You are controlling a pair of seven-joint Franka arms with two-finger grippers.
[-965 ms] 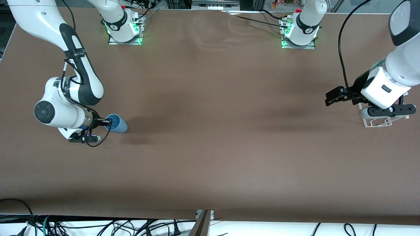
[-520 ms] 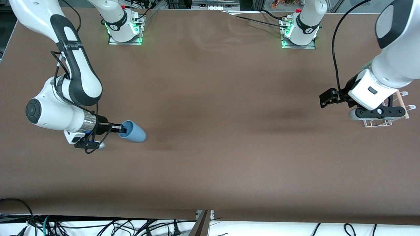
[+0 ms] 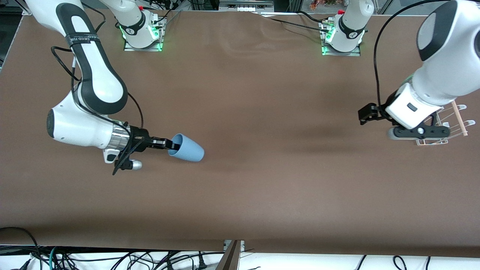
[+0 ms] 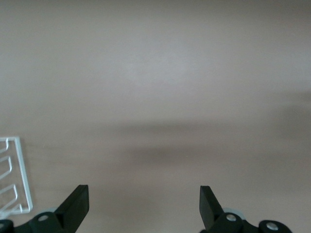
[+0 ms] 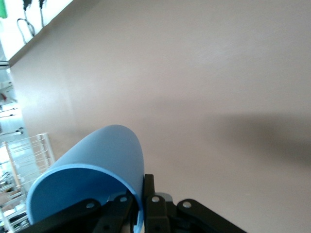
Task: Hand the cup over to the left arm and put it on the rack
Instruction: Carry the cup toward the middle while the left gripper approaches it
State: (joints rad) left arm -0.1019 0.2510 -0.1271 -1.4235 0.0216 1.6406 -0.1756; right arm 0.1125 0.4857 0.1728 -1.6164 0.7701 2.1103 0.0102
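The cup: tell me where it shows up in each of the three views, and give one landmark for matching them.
Front view: the cup lies sideways in the air over the table's right-arm half, its rim pinched by the shut right gripper.
Left wrist view: not in it.
Right wrist view: the cup fills the lower corner, rim wall clamped between the fingers.
Shared landmark: the rack, seen in all three views.

cup (image 3: 186,149): small light-blue tumbler, no handle, slightly tapered, matte. held on its side, up off worktop, toward right arm's end; open mouth faces right claw (image 3: 166,144), base points toward left arm's end. right claw pinches rim, one finger inside mouth, one outside wall.

rack (image 3: 448,126): small white wire rack, looped prongs, light wooden rod along one side. sits on worktop at left arm's end, partly hidden under left arm's wrist.
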